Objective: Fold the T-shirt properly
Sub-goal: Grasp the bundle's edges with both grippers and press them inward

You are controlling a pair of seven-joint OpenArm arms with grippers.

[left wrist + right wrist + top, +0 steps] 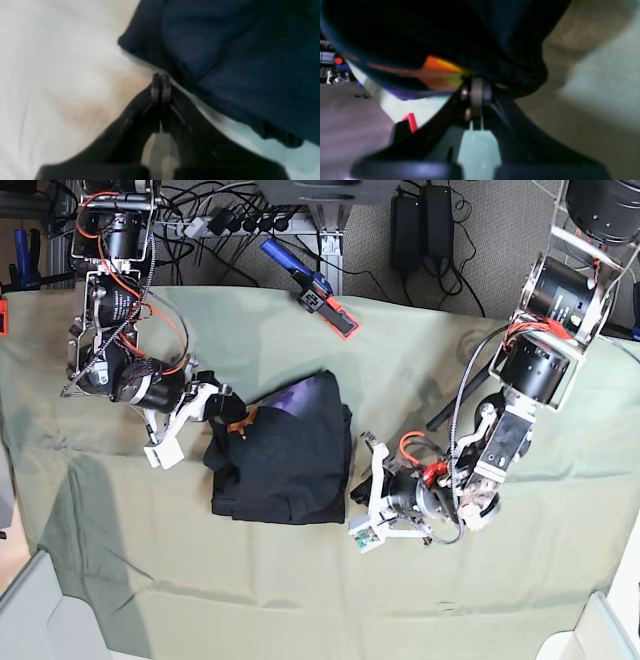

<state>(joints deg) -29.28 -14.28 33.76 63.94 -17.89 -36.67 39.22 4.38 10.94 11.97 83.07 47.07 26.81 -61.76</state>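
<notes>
I am clamping my right gripper on the T-shirt collar at its 10 o'clock corner to control the fold, while my left gripper is moving clenched, empty, at 3 o'clock above the tabletop.

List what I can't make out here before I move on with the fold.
- Right claw grip: right wrist view is blurred and the T-shirt drapes over the tips, so pinched cloth can't be confirmed.
- Left claw: shut beside the shirt edge; contact unclear, blurred.
- Fold layers: hidden beneath the top layer in the base view.
- Hem tag: too small to find.
</notes>
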